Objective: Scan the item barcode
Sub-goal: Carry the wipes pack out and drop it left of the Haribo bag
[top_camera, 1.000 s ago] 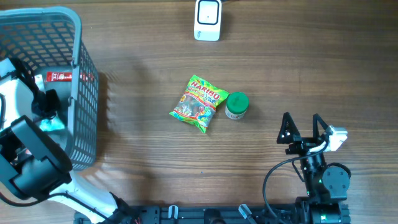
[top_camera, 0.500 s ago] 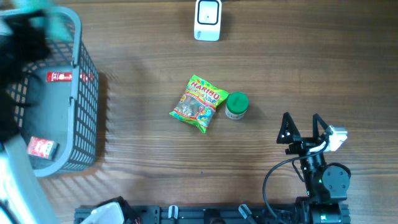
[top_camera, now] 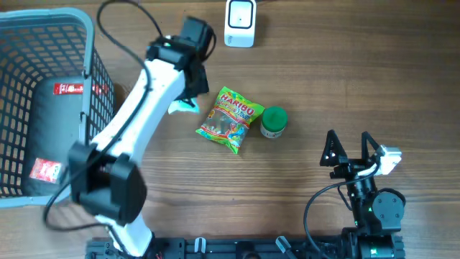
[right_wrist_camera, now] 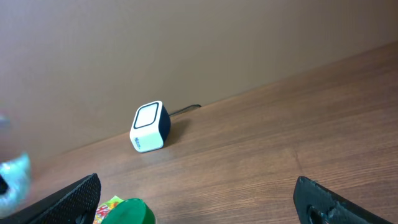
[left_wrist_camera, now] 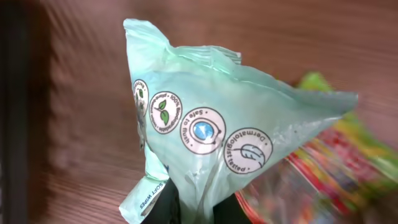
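My left gripper is clenched on a pale green pack of wipes, pinching its lower edge between my dark fingertips, so the pack stands up in front of my wrist camera with its round printed badges facing the lens. From overhead, the left arm stretches across the wooden table and the pack hangs just left of the bright candy bag, which lies flat near the middle. A small jar with a green lid stands touching the bag's right edge. The white scanner sits at the far edge of the table, apart from the pack and beyond it, its pale window facing me. On my left is the grey basket with a red-and-white packet on its floor and a red label near its wall. My right gripper is held up at the near right, its fingers spread wide with nothing between them; its camera looks across the table at the scanner and the green lid
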Robot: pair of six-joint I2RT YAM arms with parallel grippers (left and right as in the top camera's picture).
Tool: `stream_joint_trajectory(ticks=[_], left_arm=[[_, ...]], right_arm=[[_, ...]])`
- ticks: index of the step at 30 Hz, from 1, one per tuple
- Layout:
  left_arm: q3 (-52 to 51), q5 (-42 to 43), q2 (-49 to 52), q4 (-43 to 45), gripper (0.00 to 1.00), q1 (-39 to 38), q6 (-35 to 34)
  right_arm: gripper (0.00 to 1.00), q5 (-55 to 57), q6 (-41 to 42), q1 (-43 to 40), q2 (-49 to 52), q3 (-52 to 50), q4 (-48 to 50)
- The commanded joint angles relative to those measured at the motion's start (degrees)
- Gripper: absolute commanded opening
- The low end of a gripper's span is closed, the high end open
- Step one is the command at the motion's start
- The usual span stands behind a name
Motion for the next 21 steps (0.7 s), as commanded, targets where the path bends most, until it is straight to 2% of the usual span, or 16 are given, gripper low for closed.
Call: stream_joint_trajectory(ticks=[1, 4, 5, 6, 7, 8, 9, 13, 14, 17, 19, 20, 21], left_arm=[[-4.7, -0.4, 5.0, 3.1, 0.04, -1.5, -5.9], [-7.1, 0.8, 5.9, 5.2, 0.04, -2.4, -6.2], [-7.3, 0.7, 5.9, 5.4, 0.08, -2.6, -6.4], [-7.3, 0.6, 5.9, 5.5, 0.17, -2.7, -6.3], [-7.0, -0.4, 5.3, 4.9, 0.29, -2.7, -6.3], [-6.4, -1.9, 4.7, 3.7, 0.76, -2.7, -6.4], [-4.9, -4.6, 3.2, 1.6, 1.0, -2.7, -6.4], [6.2, -16.8, -5.7, -5.3, 1.0, -2.7, -5.7], [10.3, -19.1, -9.6, -5.0, 1.0, -2.7, -2.8], [13.6, -19.0, -18.4, -0.3, 1.0, -2.7, 2.3], [13.6, -19.6, -22.9, -0.4, 1.0, -1.8, 8.7], [13.6, -20.2, -24.7, -1.2, 1.0, -0.1, 7.8], [13.6, -21.0, -25.8, -1.8, 1.0, 1.9, 4.1]], right_arm=[[1.0, 0.6, 0.3, 0.2, -0.1, -0.1, 0.2], [1.0, 0.6, 0.3, 0.2, -0.1, -0.1, 0.2], [1.0, 0.6, 0.3, 0.2, -0.1, -0.1, 0.2], [1.0, 0.6, 0.3, 0.2, -0.1, -0.1, 0.2], [1.0, 0.6, 0.3, 0.2, -0.1, -0.1, 0.2], [1.0, 0.6, 0.3, 0.2, -0.1, 0.0, 0.2], [1.0, 0.6, 0.3, 0.2, -0.1, 0.0, 0.2], [1.0, 0.6, 0.3, 0.2, -0.1, 0.0, 0.2], [1.0, 0.6, 0.3, 0.2, -0.1, -0.1, 0.2], [1.0, 0.6, 0.3, 0.2, -0.1, -0.1, 0.2], [1.0, 0.6, 0.3, 0.2, -0.1, 0.0, 0.2], [1.0, 0.6, 0.3, 0.2, -0.1, -0.1, 0.2], [1.0, 0.6, 0.3, 0.2, -0.1, -0.1, 0.2]])
